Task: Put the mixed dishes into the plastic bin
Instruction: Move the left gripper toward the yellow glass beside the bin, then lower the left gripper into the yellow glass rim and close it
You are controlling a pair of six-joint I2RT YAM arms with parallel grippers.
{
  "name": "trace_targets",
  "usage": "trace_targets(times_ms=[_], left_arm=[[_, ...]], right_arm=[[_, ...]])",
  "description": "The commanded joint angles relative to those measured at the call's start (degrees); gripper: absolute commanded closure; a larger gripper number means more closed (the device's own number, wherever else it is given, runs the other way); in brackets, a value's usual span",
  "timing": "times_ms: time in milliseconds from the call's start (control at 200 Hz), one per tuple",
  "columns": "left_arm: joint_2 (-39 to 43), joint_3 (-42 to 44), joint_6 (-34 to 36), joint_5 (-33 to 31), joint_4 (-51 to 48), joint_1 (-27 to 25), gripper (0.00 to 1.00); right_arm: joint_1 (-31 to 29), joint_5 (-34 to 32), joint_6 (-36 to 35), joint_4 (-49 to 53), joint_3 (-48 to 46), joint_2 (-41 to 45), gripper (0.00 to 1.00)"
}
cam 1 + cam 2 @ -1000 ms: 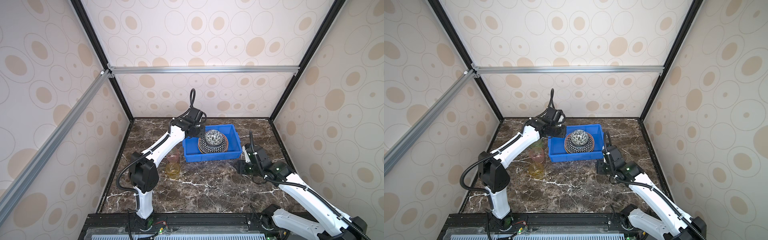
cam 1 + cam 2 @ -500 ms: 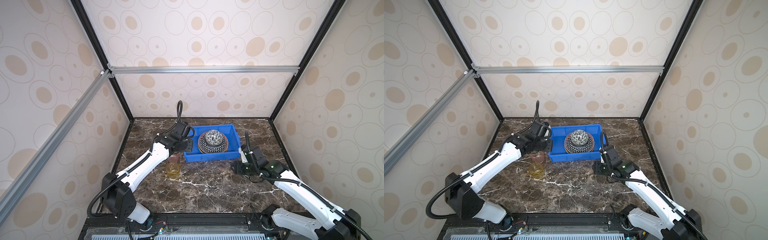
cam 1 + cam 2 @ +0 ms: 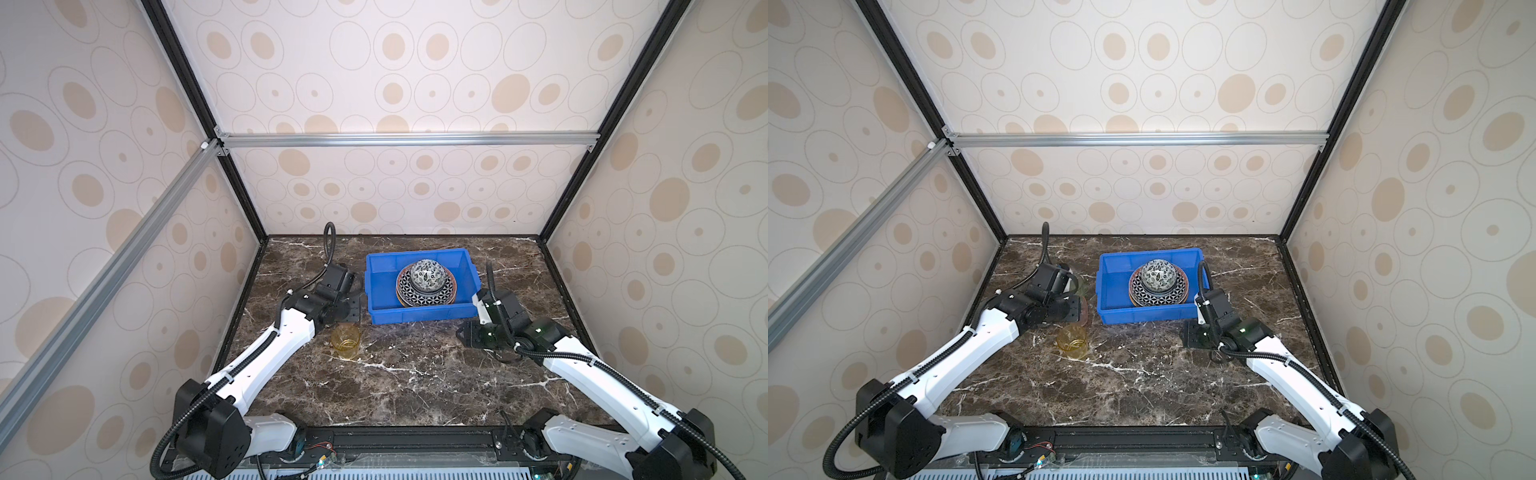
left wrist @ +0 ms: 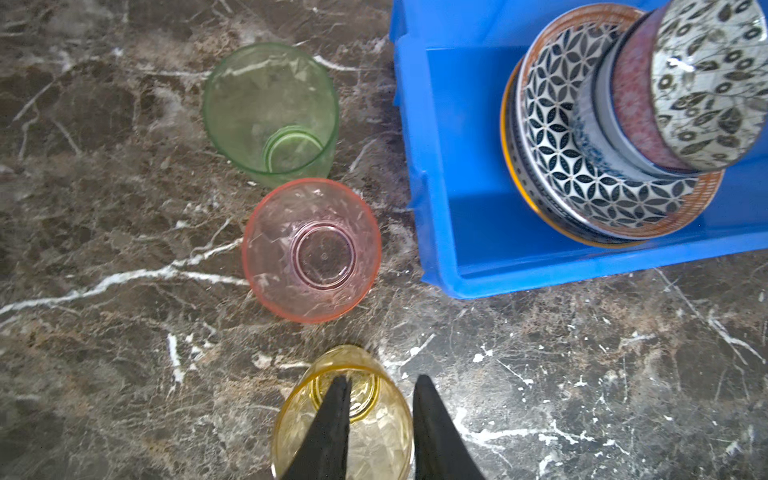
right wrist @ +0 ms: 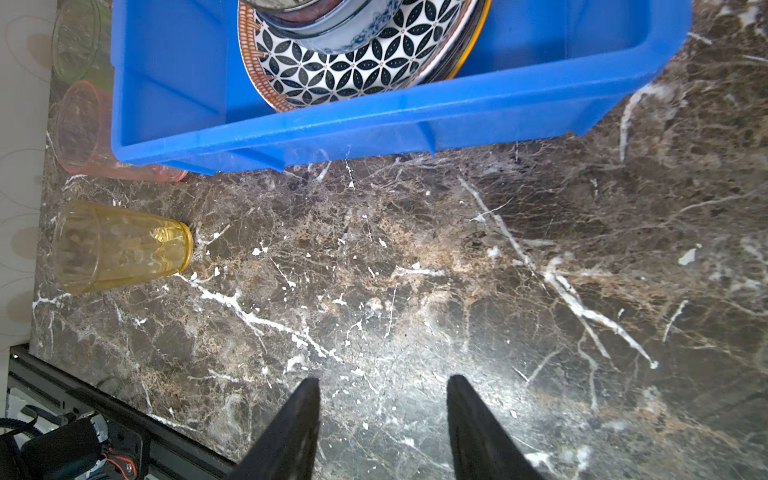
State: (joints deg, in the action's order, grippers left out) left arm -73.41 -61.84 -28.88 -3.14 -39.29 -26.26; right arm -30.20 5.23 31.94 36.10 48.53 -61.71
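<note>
**Bench layout.** The dark marble-patterned bench point(image 3: 415, 374) is closed on the left, rear and right by patterned enclosure walls point(image 3: 623, 291). Its front edge meets a black rail point(image 3: 415, 438). The bright blue rectangular plastic bin point(image 3: 419, 318) sits at rear centre, clear of both side walls. The widest free area is the bare bench in front of the bin, between the two arms.

**Task items.** A stack of round patterned plates and bowls point(image 3: 426, 291) lies inside the bin, toward its right half; the bin floor at the left is uncovered. Three cups stand in a row outside the bin's left wall:
- a translucent green plastic cup point(image 4: 270, 108);
- a translucent pink plastic cup point(image 4: 311, 253), just beside the bin's front left corner;
- a translucent yellow plastic cup point(image 4: 378, 440), nearest the front edge.

**Grippers.**
- The left gripper point(image 4: 382, 379) hangs over the yellow cup, jaws parted by a narrow gap. One finger point(image 4: 330, 432) is over the cup mouth, the other outside its wall. Contact cannot be told.
- The right gripper point(image 5: 383, 379) is about half open over bare bench, holding nothing, near the bin's front right corner.

**View differences.**
- In both top views the left arm covers most of the green and pink cups.
- The left wrist view shows all three cup mouths and the stack's layers.
- The right wrist view shows the outside of the bin's front wall.
</note>
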Motion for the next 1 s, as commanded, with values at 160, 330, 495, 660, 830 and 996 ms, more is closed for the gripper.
trace_targets(times_ms=[160,330,495,660,830,996], left_arm=[[6.08,4.63,-3.51,-2.74,-0.14,3.52,0.70],[6.33,7.77,-3.90,-1.18,-0.70,5.56,0.69],[7.04,10.54,-4.16,0.01,-0.27,7.33,0.69],[6.77,11.87,-3.99,1.13,0.24,8.33,0.69],[5.73,14.12,-4.05,3.02,2.03,8.72,0.71],[5.10,15.76,-4.25,3.49,3.42,8.94,0.73]], right_arm=[[0.22,1.35,0.58,-1.44,0.11,-0.89,0.48],[0.22,1.53,0.23,-1.65,0.11,-0.91,0.48],[0.22,1.44,-0.13,-1.58,0.29,-0.79,0.48],[0.22,1.60,-0.29,-1.71,0.77,-1.27,0.48],[0.22,1.89,-0.29,-2.00,0.80,-1.70,0.48],[0.22,1.71,-0.46,-1.76,0.82,-1.67,0.48]])
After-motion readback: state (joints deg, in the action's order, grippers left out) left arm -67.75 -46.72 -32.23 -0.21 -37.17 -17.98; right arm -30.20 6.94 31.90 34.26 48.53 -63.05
